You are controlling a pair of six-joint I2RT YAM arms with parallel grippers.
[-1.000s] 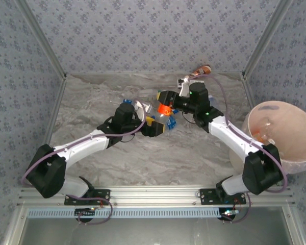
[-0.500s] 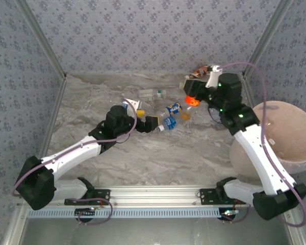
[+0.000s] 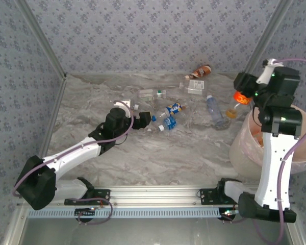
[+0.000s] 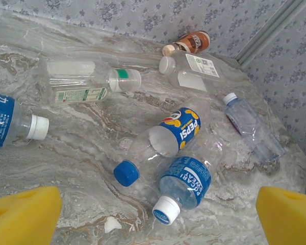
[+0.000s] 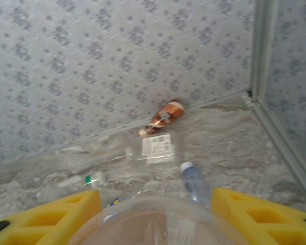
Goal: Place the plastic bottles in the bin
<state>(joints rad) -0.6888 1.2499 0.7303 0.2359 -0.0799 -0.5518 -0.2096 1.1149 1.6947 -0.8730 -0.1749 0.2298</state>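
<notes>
Bottles (image 3: 169, 122) strewn mid table (image 3: 143, 158), bin (image 3: 240, 150) at rt edge

place: lab robot cell | evidence: wallpapered panels (image 3: 143, 30), aluminium frame (image 3: 158, 194), marbled tabletop (image 3: 183, 158)

The grey marbled table (image 3: 158, 153) is carrying loose bottles across its far half. A brown bottle (image 3: 200, 71) is lying in the far right corner, with a flat clear bottle (image 3: 193, 85) just beside it. A green-banded bottle (image 3: 152, 93) is resting mid-table. A Pepsi bottle (image 3: 174, 108) and a Pocari Sweat bottle (image 3: 167, 123) are lying side by side. A bluish bottle (image 3: 214, 111) is lying nearer the bin (image 3: 239, 148), which is standing at the right edge.
</notes>
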